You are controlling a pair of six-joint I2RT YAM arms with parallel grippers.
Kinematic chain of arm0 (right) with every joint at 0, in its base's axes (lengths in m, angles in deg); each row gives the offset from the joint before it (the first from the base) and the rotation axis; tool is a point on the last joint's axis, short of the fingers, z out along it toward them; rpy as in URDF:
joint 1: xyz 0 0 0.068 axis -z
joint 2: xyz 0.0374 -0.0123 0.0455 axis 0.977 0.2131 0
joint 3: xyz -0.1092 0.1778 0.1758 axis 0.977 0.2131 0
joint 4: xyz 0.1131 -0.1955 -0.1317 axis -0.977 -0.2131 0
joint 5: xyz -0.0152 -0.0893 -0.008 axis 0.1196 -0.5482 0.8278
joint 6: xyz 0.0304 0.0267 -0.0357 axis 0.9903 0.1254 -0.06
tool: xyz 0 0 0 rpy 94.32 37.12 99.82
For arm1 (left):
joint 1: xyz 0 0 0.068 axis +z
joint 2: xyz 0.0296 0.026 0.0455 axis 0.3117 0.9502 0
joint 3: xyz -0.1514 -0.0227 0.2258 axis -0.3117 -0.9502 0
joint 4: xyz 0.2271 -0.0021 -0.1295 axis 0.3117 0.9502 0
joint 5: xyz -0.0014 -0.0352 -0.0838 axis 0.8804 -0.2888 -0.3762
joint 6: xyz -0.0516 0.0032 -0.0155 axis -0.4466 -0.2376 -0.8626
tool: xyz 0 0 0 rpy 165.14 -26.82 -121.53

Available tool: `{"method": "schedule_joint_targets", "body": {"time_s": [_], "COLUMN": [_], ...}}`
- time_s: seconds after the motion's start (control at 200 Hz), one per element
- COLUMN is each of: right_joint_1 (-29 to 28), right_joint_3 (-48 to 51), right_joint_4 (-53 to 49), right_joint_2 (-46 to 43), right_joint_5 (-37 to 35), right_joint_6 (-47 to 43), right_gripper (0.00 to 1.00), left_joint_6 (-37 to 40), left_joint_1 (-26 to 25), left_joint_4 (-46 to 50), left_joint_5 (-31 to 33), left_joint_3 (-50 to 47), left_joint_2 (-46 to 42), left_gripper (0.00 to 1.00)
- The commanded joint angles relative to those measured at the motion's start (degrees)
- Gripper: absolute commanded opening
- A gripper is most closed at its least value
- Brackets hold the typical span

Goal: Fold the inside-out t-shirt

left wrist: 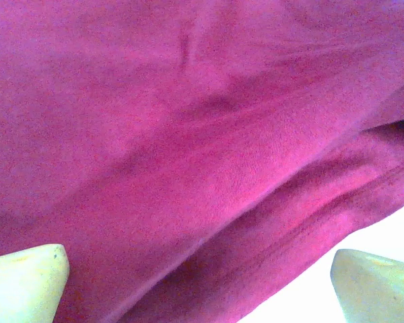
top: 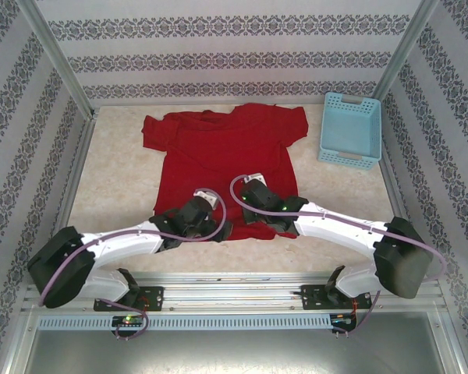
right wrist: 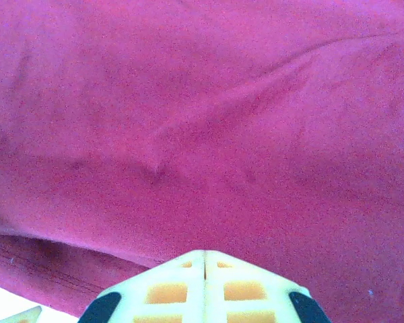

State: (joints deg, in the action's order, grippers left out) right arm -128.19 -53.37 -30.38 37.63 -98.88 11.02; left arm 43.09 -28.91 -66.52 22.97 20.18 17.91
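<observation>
The inside-out t-shirt [top: 218, 152] is plain red and lies spread flat on the table, collar at the far side and hem toward the arms. My left gripper [top: 202, 222] hangs over the near hem left of centre. In the left wrist view it [left wrist: 202, 286] is open: its pale fingertips [left wrist: 27, 279] stand wide apart over the red cloth [left wrist: 188, 148], with a hem fold and a strip of white table between them. My right gripper [top: 261, 207] is over the hem right of centre. The right wrist view shows it [right wrist: 205, 259] shut, tips together low against the shirt [right wrist: 202, 121], no cloth visible between them.
A light blue plastic basket [top: 351, 131] stands at the far right of the table. Bare beige tabletop [top: 109, 187] lies left of the shirt and in a strip along the near edge. Patterned walls and metal posts enclose the table on three sides.
</observation>
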Motion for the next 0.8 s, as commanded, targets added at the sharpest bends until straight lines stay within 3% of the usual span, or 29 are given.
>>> {"method": "schedule_joint_targets", "body": {"time_s": [0.0,0.1,0.2,0.32,0.435,0.669,0.794], "right_joint_1": [0.75,1.17,1.58,1.81,1.90,2.03,2.25], "right_joint_3": [1.22,2.13,3.16,3.95,4.87,5.55,5.98], "right_joint_4": [1.79,2.23,2.59,2.95,4.14,5.00,5.17], "right_joint_2": [-1.93,-3.39,-4.78,-5.59,-6.06,-6.67,-7.16], "right_joint_5": [0.57,0.59,0.94,2.05,3.19,3.60,3.64], "right_joint_6": [1.05,1.61,1.95,2.23,2.85,3.62,2.97], "right_gripper": [0.00,0.00,0.00,0.00,0.00,0.00,0.00], "left_joint_6": [0.55,-0.79,-1.39,-1.67,-0.79,0.77,1.30], "left_joint_1": [-0.74,-0.66,-0.21,0.26,0.74,1.92,2.67], "left_joint_4": [-2.76,0.46,-0.51,0.34,-0.15,1.61,2.96], "left_joint_5": [3.20,9.23,11.01,13.27,13.23,11.80,10.16], "left_joint_3": [3.23,5.95,6.48,8.31,10.12,14.91,16.97], "left_joint_2": [3.65,7.55,9.52,10.58,11.00,12.05,11.62], "left_gripper": [1.00,1.00,1.00,0.89,0.74,0.32,0.15]}}
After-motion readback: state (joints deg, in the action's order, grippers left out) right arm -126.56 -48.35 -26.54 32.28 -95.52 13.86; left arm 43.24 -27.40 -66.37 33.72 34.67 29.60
